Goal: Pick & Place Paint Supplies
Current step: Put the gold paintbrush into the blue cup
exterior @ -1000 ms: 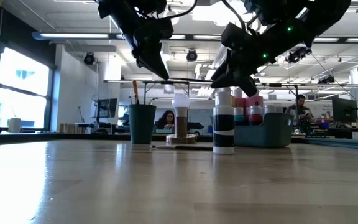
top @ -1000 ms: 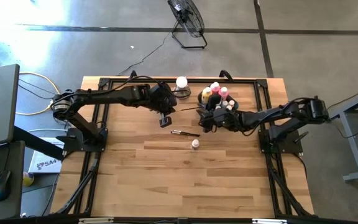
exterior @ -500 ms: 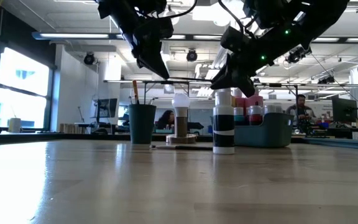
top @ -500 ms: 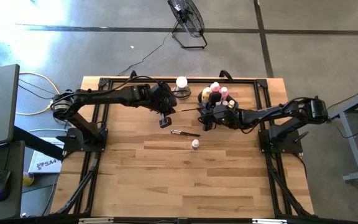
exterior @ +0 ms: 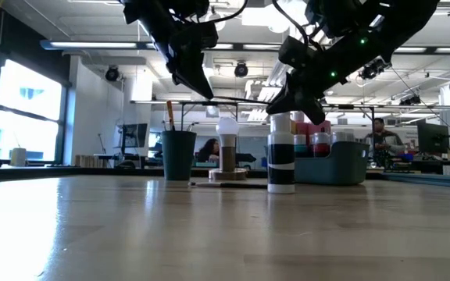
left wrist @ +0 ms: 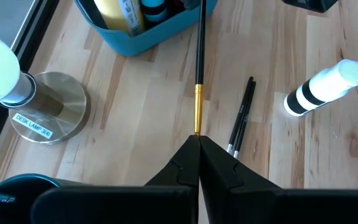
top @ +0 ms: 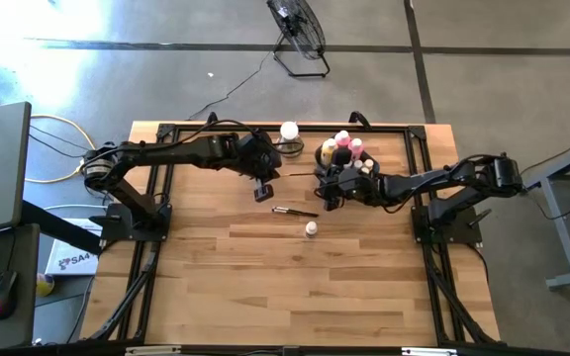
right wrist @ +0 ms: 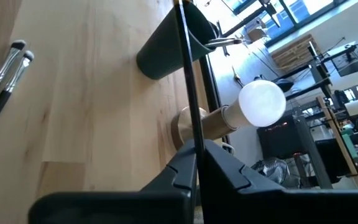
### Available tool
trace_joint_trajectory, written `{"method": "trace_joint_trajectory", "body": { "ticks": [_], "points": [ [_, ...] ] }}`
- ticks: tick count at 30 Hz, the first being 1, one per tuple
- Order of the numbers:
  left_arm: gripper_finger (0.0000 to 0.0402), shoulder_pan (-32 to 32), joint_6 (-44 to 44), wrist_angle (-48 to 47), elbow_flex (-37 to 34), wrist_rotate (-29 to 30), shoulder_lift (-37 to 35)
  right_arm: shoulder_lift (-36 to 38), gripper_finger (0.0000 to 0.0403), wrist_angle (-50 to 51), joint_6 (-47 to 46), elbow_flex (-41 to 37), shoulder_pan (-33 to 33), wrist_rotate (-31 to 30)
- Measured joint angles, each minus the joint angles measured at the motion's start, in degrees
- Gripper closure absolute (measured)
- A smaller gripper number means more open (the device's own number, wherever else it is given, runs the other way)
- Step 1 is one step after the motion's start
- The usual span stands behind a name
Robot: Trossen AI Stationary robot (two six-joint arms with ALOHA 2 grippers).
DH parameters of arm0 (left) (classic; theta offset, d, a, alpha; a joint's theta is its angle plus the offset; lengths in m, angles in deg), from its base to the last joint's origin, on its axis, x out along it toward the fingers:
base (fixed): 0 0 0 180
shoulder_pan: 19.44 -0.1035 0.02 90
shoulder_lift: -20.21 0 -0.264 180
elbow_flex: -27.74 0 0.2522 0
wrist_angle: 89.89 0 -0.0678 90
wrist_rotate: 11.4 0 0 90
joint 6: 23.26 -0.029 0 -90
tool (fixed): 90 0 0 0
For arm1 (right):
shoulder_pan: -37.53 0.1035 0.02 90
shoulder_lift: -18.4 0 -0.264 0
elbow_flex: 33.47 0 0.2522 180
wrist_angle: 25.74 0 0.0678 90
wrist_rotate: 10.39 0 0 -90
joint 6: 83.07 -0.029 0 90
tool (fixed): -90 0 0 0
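A thin dark-handled brush (top: 295, 174) hangs level above the worktop (top: 216, 287) near its far edge, long axis running left–right, gripped at opposite ends by the clenched left hand (left wrist: 197, 138) and right hand (right wrist: 195, 144). The left wrist view shows its gold ferrule, beside the blue bin (left wrist: 142, 40).
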Motion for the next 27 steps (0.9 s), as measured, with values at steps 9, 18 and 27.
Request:
{"method": "trace_joint_trajectory", "body": {
  "ticks": [9,18,27],
  "points": [
    [0.0401,0.0,-0.1,0.1,0.0,0.4,0.0,0.0,0.0396,0.7,-1.2,0.0,0.1,0.8],
    [0.0401,0.0,-2.0,1.2,0.0,1.7,0.0,0.0,0.0397,0.7,-1.8,0.0,0.5,0.2],
    [0.04,0.0,-4.6,2.3,0.0,4.3,0.0,0.0,0.0398,0.8,-2.1,-0.1,0.4,0.1]
  ]
}}
